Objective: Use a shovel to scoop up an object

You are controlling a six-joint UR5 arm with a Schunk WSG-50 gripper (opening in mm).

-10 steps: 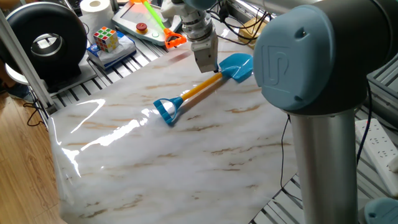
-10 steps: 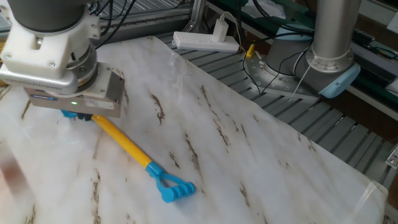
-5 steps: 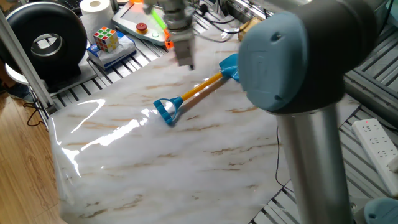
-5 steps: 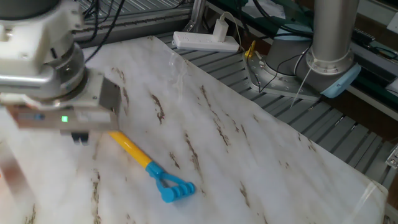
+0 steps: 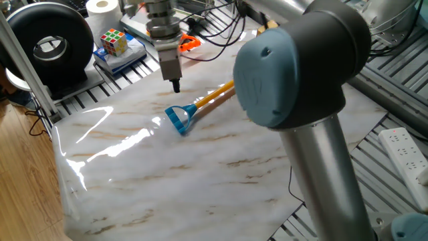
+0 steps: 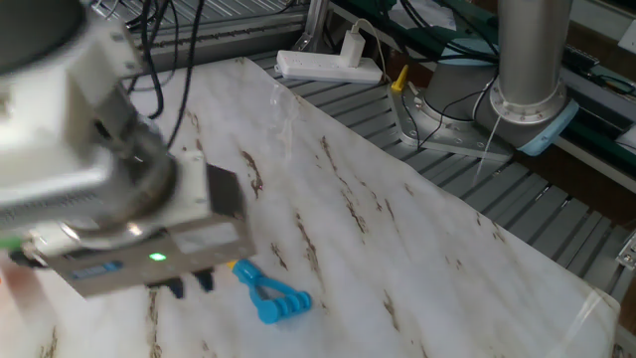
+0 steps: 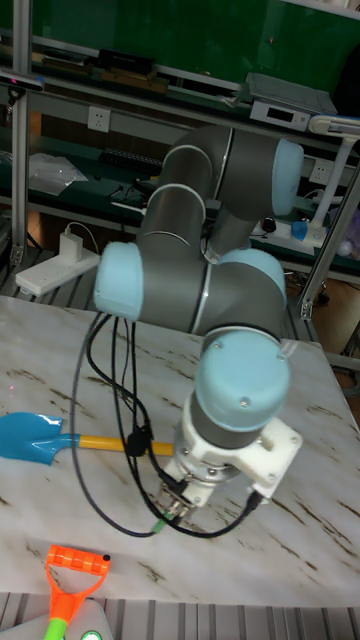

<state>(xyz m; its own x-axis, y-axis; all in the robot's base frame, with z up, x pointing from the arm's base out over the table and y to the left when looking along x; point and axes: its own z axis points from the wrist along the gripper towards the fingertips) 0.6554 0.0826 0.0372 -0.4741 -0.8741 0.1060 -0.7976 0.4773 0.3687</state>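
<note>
Shovel flat on table, gripper above, puzzle cube behind

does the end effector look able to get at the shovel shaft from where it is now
Probably yes. The end effector hangs just above the marble table, beside the shovel, holding nothing. The orange-yellow shaft lies flat in the open with nothing on or against it, so a short sideways move and descent should reach it.

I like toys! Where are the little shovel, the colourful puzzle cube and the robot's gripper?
Blue-and-orange plastic toy shovel (image 5: 179, 118): all three fixed views, loop end in two.
Multicoloured puzzle cube (image 5: 114, 42): one fixed view, front face.
Gripper (image 5: 176, 86): two fixed views, fingertips.
</note>
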